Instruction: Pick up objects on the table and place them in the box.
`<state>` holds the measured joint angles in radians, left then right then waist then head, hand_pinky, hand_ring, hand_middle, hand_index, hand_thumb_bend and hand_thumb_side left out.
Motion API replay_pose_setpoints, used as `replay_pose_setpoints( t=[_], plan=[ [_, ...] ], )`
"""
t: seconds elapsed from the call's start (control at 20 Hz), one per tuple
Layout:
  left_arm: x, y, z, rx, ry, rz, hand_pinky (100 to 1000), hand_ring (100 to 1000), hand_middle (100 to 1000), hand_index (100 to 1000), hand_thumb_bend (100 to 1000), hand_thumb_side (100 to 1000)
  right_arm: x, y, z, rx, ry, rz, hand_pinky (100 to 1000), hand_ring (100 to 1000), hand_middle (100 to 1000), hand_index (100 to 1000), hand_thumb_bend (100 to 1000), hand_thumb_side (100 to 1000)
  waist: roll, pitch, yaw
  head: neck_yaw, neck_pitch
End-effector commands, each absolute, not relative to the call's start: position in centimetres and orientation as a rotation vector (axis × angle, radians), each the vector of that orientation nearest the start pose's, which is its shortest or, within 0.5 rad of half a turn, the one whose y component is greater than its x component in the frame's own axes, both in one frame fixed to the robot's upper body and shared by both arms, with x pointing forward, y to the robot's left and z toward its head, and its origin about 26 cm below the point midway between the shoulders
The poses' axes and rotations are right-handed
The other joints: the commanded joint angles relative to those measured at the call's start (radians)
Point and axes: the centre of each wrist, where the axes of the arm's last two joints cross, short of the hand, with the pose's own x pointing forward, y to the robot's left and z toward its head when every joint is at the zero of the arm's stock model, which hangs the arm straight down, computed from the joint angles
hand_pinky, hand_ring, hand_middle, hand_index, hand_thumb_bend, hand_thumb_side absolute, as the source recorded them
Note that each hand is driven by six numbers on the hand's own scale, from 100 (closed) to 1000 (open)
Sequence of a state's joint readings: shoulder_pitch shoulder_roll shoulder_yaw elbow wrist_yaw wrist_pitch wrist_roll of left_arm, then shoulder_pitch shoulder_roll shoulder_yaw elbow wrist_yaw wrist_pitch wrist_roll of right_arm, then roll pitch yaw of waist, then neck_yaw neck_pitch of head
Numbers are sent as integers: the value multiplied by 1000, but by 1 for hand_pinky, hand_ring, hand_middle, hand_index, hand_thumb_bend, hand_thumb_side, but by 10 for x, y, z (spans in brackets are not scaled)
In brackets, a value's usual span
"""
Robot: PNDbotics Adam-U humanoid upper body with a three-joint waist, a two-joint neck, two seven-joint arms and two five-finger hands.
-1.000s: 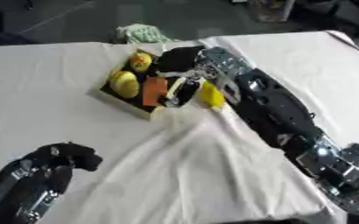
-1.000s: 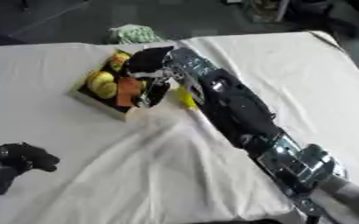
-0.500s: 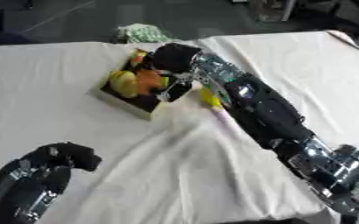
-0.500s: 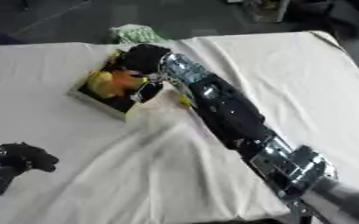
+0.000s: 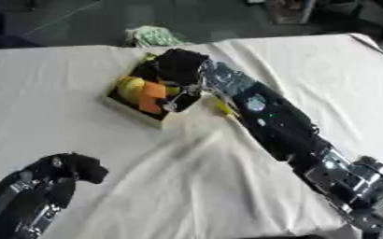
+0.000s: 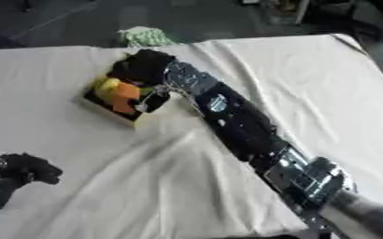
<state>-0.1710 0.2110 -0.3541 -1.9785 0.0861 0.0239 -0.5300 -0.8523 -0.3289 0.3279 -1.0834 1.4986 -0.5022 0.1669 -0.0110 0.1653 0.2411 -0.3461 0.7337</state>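
Setting appears to be a lab or test room rather than a home. A table draped in a wrinkled white cloth [image 5: 187, 186] serves as the work surface under the right hand [image 5: 181, 70]. Beyond that hand, past the table's far edge, lies a dark bare floor [image 5: 80, 18]. Up and to the hand's right stands indistinct equipment [image 5: 289, 9], too blurred to identify.

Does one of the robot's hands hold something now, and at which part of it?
It cannot be told. The right hand is over the box, hiding its own fingers and anything under them. The left hand is at the lower left, curled, holding nothing.
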Motion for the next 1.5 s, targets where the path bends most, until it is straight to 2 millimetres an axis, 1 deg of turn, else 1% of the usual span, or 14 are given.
replay_pose_setpoints(
  t=[0.05,0.25,0.45,0.5,0.55,0.6,0.7,0.75,0.85,0.95,1.0,1.2,1.45,1.5],
  plan=[
    [269,167,137,-644,-1901,-1004,744,752,621,784,100,649,456,-193,165,1380,1561,-2577,658,791,937,1000,296,538,3,-12,1,-2,-11],
    [269,167,137,-641,-1902,-1002,743,751,621,784,100,649,456,-196,166,1402,1542,-2574,704,843,976,1000,290,529,3,-12,0,-1,-11],
    [269,168,137,-637,-1901,-998,743,751,621,784,100,650,454,-204,181,1385,1568,-2561,749,888,997,1000,231,513,1,-14,-4,3,-11],
    [269,168,136,-636,-1900,-997,743,751,621,784,100,650,453,-206,186,1371,1581,-2560,754,890,992,1000,155,506,1,-14,-5,4,-11],
    [269,168,136,-635,-1899,-997,743,751,621,784,100,650,451,-209,191,1345,1603,-2565,753,889,987,1000,100,537,0,-15,-6,5,-11],
    [269,168,136,-634,-1898,-996,743,751,621,784,100,650,450,-213,196,1313,1633,-2575,745,881,977,1000,100,509,-1,-15,-8,6,-11],
    [269,169,136,-631,-1898,-995,743,751,621,784,100,650,447,-219,202,1229,1719,-2606,723,861,954,1000,100,533,-2,-16,-10,9,-11],
    [269,169,136,-629,-1898,-994,743,751,621,784,100,650,446,-223,203,1172,1784,-2622,716,853,947,998,100,530,-3,-16,-12,11,-11],
    [269,170,136,-624,-1898,-992,743,750,621,784,100,651,441,-232,205,1042,1921,-2657,698,838,930,991,100,566,-5,-16,-14,16,-11],
    [269,170,136,-620,-1897,-991,743,750,620,784,100,651,434,-239,214,977,1987,-2695,711,851,938,993,100,539,-7,-17,-17,21,-11],
    [269,171,136,-618,-1897,-990,743,750,620,784,100,651,431,-243,217,970,1994,-2719,713,853,936,991,100,572,-7,-17,-19,22,-11],
    [269,171,135,-613,-1897,-989,743,750,620,784,100,649,421,-257,223,963,1931,-2857,725,861,935,987,100,660,-8,-18,-24,25,-12],
    [269,172,135,-610,-1898,-989,743,750,620,784,100,646,420,-274,216,1015,1741,-3033,744,876,945,988,100,772,-8,-19,-28,27,-12],
    [269,172,135,-610,-1899,-989,743,749,620,784,100,646,420,-276,214,1029,1701,-3058,744,874,941,985,100,763,-8,-19,-28,27,-12]
  ],
)
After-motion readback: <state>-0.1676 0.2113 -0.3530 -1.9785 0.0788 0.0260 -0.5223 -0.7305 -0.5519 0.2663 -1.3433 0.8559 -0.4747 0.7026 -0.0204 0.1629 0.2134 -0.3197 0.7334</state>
